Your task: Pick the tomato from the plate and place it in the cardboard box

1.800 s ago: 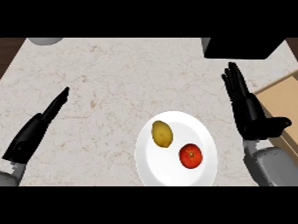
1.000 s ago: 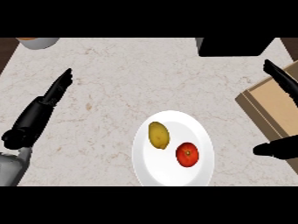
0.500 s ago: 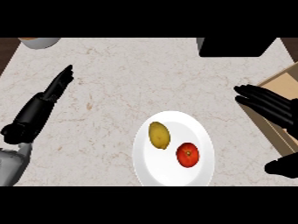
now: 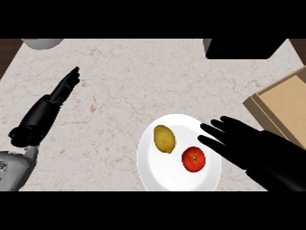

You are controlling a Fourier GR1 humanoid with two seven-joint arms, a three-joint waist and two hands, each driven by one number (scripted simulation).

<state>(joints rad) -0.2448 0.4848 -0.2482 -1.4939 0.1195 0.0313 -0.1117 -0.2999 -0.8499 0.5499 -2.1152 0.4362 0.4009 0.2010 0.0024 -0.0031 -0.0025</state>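
Note:
A red tomato (image 4: 194,159) lies on the white plate (image 4: 160,173), to the right of a yellow lemon (image 4: 164,138). My right hand (image 4: 264,155) hovers over the plate's right rim with its fingers straight, fingertips just above and right of the tomato; it is open and holds nothing. The cardboard box (image 4: 294,105) stands at the right edge of the counter, beyond that hand. My left hand (image 4: 47,109) rests open at the left, fingers pointing up and away, far from the plate.
A black block (image 4: 244,48) sits at the counter's back right. A pale round vessel (image 4: 41,42) shows at the back left corner. Dark wood borders the marble counter (image 4: 128,90) on the left and right.
My right hand has swung leftward from beside the box to over the plate's right rim, close to the tomato. The left hand has moved a little forward; the tomato and lemon have stayed put.

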